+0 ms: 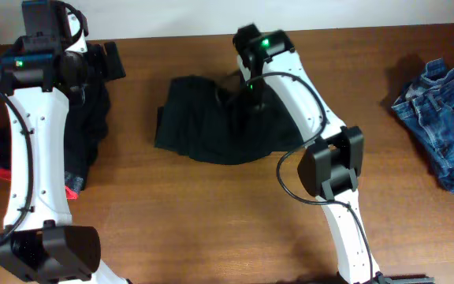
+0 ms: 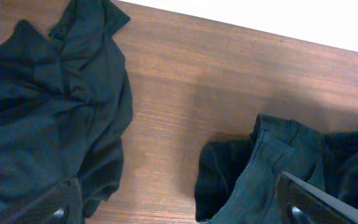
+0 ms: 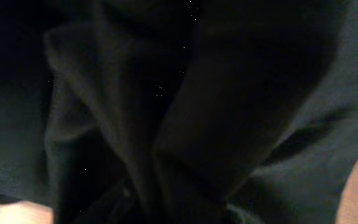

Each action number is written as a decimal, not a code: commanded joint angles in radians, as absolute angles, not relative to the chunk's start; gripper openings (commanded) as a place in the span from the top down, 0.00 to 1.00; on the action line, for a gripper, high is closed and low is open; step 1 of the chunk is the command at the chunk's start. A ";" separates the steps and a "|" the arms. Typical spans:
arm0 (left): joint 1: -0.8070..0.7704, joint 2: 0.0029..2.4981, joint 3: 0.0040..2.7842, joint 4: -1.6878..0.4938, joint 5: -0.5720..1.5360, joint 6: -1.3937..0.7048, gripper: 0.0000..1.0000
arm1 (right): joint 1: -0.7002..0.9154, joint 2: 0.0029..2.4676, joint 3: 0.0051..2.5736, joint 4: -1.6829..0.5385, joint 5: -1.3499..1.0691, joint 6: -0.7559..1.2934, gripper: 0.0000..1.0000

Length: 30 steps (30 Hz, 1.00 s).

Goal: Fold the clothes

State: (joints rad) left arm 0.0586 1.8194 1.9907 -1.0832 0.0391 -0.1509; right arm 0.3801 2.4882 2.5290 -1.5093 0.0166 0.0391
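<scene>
Wooden table [image 1: 211, 221], brown; bare between the spread, empty fingers [image 2: 306, 202] of the left gripper [image 2: 182, 211].
Black trousers [image 1: 211, 126], crumpled, mid-table. One end lies well below the left gripper, off to one side; the bulk is under the right gripper [image 1: 243, 85], which is sunk into the folds. The right fingers are buried in dark cloth, clenched on it.
Black pile [image 1: 93, 118], heaped well below the left fingertips, under the left arm; red edge [image 1: 71, 189] at its near end.
Blue denim jeans [image 1: 444, 118], bunched, well apart from both grippers' fingers.
</scene>
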 commanded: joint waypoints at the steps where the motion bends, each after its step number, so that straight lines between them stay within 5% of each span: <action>1: 0.062 1.804 1.999 -1.086 0.026 -0.157 0.01 | 0.382 2.439 2.690 -1.523 -0.118 0.041 0.88; 10: 0.061 1.805 1.997 -1.138 0.041 -0.157 0.04 | 0.415 2.439 2.794 -1.513 -0.211 0.061 0.91; 12: 0.061 1.806 1.997 -1.183 0.043 -0.157 0.22 | 0.426 2.441 2.794 -1.501 -0.226 0.061 0.92; 15: 0.061 1.815 1.989 -1.252 0.106 -0.157 0.76 | 0.431 2.441 2.794 -1.481 -0.226 0.069 0.93; 20: 0.034 1.818 1.874 -1.246 0.278 -0.152 0.99 | 0.430 2.441 2.794 -1.473 -0.225 0.072 0.94; 30: -0.056 1.819 1.548 -0.833 0.607 -0.119 0.99 | 0.407 2.441 2.794 -1.486 -0.226 0.073 0.95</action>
